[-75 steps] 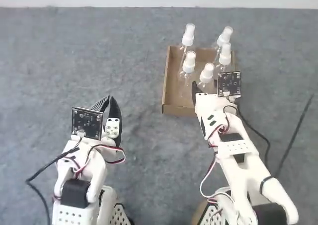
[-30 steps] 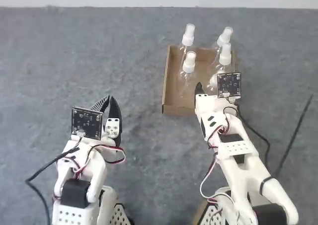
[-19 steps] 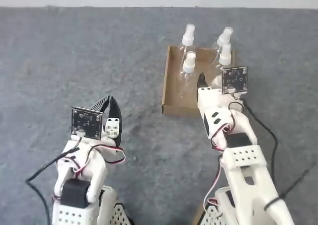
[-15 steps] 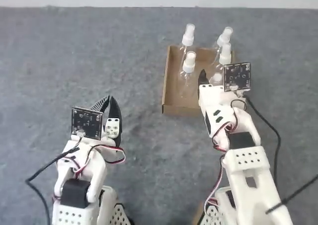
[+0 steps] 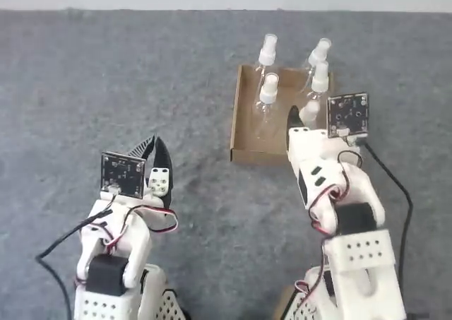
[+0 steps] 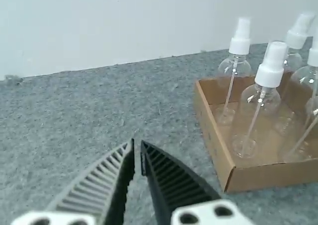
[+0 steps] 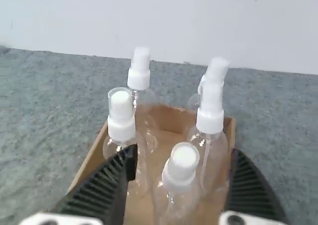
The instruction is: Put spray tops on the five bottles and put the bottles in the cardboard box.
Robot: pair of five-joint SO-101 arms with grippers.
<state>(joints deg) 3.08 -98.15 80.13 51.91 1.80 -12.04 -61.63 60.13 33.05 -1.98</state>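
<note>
Five capped bottles upright in box, upper right; right claw open astride nearest bottle, left claw closed, empty, lower left. Risk on pull-back: jaw clipping spray top, toppling neighbours.

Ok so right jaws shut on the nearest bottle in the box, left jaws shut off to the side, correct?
No: the right jaws are open, one either side of the nearest bottle without gripping it; the right wrist view shows it. The rest holds.
</note>
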